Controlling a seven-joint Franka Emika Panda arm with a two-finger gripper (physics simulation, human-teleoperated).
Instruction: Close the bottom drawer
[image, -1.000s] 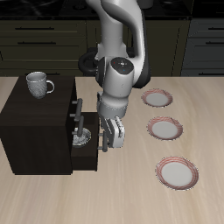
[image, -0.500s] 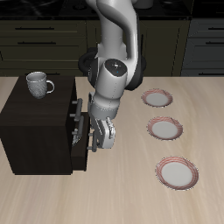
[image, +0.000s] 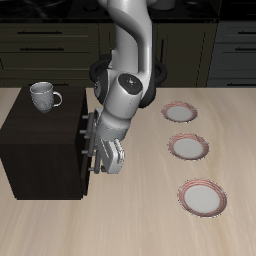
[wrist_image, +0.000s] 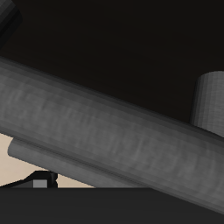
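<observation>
The black-brown cabinet (image: 40, 150) stands on the table with a mug on top. Its bottom drawer (image: 88, 178) sticks out only a little from the cabinet front. My gripper (image: 100, 158) is pressed against the drawer's front at handle height, with its fingers looking apart and holding nothing. In the wrist view the grey bar handle (wrist_image: 105, 114) fills the frame right before the camera, with the dark drawer front (wrist_image: 114, 35) behind it. The drawer's inside is hidden.
A grey mug (image: 42, 95) stands on the cabinet's top. Three red-rimmed plates lie on the table beside the arm: one farther back (image: 181, 112), one in the middle (image: 188, 147), one nearest the front edge (image: 203, 197).
My gripper has moved toward the cabinet, pushing the bottom drawer in. The drawer stuck out far and showed a bowl inside; now it is nearly flush and the bowl is hidden.
</observation>
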